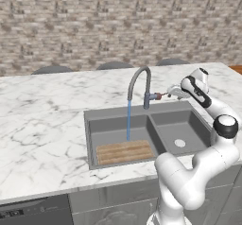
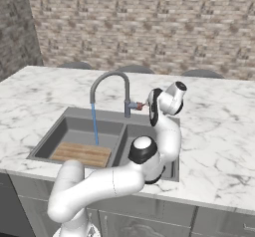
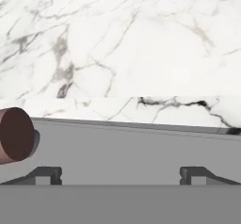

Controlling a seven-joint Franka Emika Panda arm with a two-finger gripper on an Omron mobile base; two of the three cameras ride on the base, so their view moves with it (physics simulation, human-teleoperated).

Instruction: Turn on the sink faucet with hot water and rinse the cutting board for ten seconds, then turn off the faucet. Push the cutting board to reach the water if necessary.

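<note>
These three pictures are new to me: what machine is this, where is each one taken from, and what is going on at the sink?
It is a white robot arm on a drivable base in a rendered kitchen. Two cameras sit behind it, left and right; the third looks along its hand. The marble counter holds a double sink. Water runs from the faucet into the left basin, landing just behind the board lying there. The hand is at the faucet's reddish-tipped lever, its fingers apart, holding nothing.

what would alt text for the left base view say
Water streams from the sink faucet into the left basin of the sink, landing just behind the cutting board. The gripper sits by the faucet's reddish lever.
</note>
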